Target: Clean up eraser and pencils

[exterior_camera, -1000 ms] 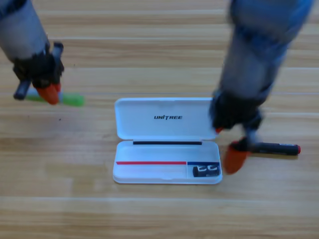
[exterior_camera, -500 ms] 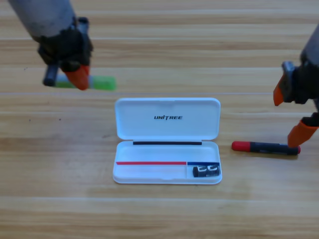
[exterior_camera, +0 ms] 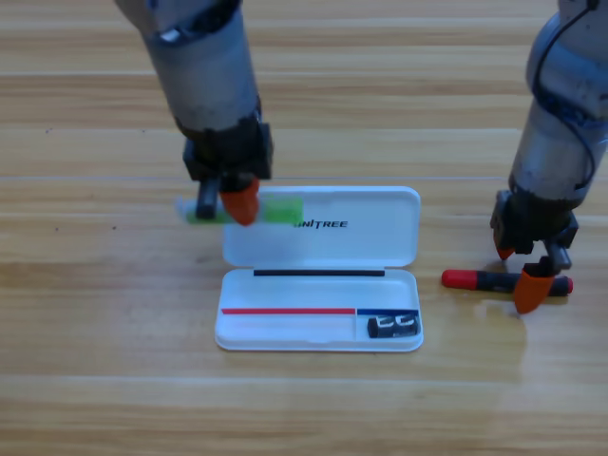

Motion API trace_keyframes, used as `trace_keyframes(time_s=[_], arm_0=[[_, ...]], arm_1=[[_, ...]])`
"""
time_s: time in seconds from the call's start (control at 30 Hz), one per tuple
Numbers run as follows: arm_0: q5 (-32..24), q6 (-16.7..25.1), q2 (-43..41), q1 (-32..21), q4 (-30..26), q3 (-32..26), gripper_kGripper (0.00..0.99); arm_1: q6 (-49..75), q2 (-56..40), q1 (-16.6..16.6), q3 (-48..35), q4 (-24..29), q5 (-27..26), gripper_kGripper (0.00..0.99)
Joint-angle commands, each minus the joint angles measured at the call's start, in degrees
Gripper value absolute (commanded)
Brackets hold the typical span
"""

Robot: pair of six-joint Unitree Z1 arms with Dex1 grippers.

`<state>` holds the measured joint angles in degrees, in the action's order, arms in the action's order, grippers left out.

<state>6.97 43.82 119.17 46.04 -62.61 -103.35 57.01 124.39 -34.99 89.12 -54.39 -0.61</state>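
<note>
Two grippers working: left gripper (exterior_camera: 237, 201) clamps the green pencil (exterior_camera: 275, 211) over the "UNITREE" case (exterior_camera: 380, 237); right gripper (exterior_camera: 521, 275) straddles, jaws apart, the black pencil (exterior_camera: 480, 280)

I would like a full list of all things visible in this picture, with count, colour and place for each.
case: one, white, open, table centre.
eraser: one, black with white marks, in the case's lower right compartment.
green pencil: one, held over the lid's upper left corner.
black pencil: one, red end, on the table right of the case.
table: one, wood.
left pincer: orange, shut on the green pencil.
right pincer: orange, at the black pencil.
</note>
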Motion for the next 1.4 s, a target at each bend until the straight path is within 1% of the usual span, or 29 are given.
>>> trace_keyframes(time_s=[0.03, 0.17, 0.23, 0.3, 0.37, 0.63, 0.97, 1.17, 1.27, 1.4], arm_0=[[-1.08, -2.16, 5.55, 2.56, -0.67, -1.07, 0.000], [-1.35, -3.83, 6.52, 3.35, -0.76, -1.42, 0.000], [-1.43, -4.27, 6.52, 3.70, -0.85, -1.42, 0.000], [-1.43, -4.62, 6.52, 4.06, -1.11, -1.42, 0.000], [-1.79, -4.80, 6.43, 4.41, -1.46, -1.42, 0.000], [-3.37, -6.12, 6.17, 6.16, -2.25, -0.98, 0.000], [-6.62, -5.68, 7.66, 7.48, -2.25, -0.45, 0.000], [-6.97, -5.85, 9.15, 8.19, -1.90, -0.28, 0.000], [-6.88, -5.85, 9.59, 8.19, -1.81, -0.28, 0.000], [-6.71, -5.77, 9.86, 8.19, -1.81, -0.28, 0.000]], arm_1=[[1.09, 5.43, 1.50, 1.15, 1.66, -0.97, 0.672], [2.49, 5.69, 1.68, 1.15, 1.57, -1.32, 0.462], [3.02, 5.78, 1.68, 1.15, 1.40, -1.32, 0.321], [3.46, 5.69, 1.68, 1.06, 0.96, -1.59, 0.147], [3.72, 5.69, 1.68, 0.97, 0.60, -1.94, 0.000], [3.81, 3.76, 1.68, 0.62, -0.71, -2.20, 0.000], [3.46, -0.55, 1.68, -1.40, -0.98, -2.29, 0.000], [3.46, -4.33, 1.68, -2.90, -1.07, -2.29, 0.000], [3.46, -8.37, 1.68, -3.69, -2.47, -2.47, 0.000], [3.28, -14.08, 1.50, -3.95, -5.99, -4.14, 0.000]])
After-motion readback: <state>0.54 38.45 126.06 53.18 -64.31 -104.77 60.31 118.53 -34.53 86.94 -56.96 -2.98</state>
